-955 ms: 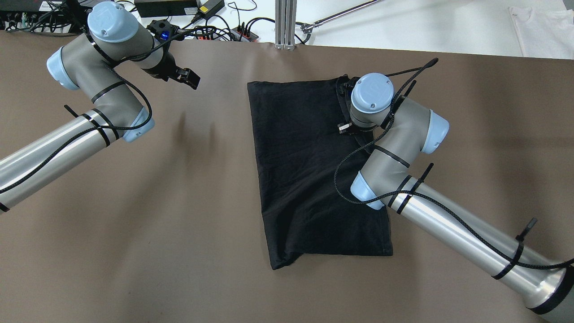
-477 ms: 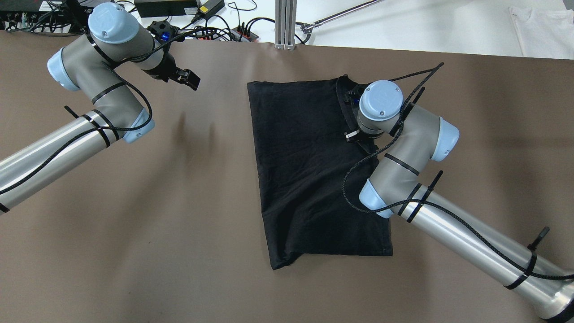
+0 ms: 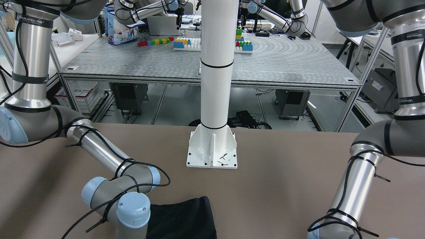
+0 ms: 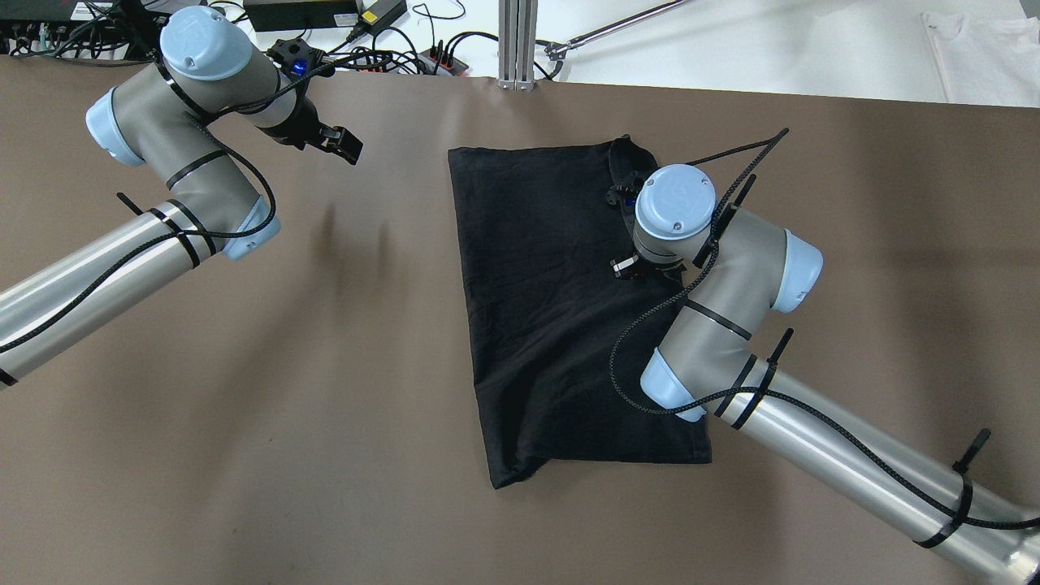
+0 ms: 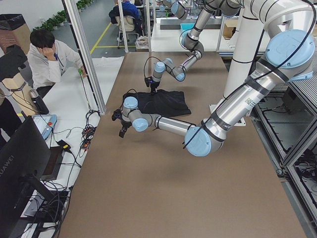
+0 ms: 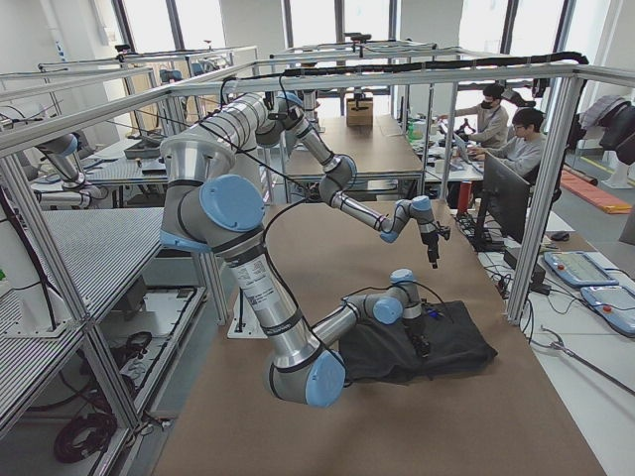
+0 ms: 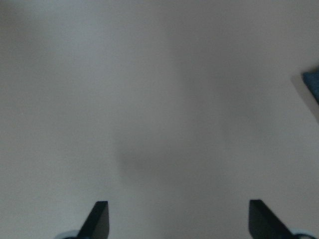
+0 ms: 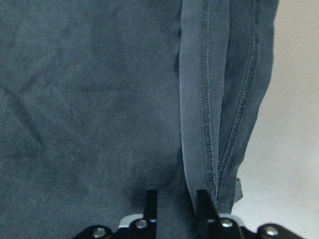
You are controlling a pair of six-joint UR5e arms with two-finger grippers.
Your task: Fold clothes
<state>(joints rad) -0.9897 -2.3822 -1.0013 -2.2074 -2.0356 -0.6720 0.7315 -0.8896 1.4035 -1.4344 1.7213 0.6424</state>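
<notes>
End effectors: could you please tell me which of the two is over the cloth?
The right end effector, above the cloth; the left end effector hangs over bare table.

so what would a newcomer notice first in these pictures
Probably the black cloth, a big dark rectangle lying flat in the middle of the brown table. Next, the right gripper poised low over its stitched edge with jaws nearly together, while the left gripper hangs open over bare table off to the side. The white pillar at the table's edge also stands out.

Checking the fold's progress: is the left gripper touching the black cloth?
Apart. The overhead view shows the left gripper over bare table, with brown tabletop between it and the black cloth.
</notes>
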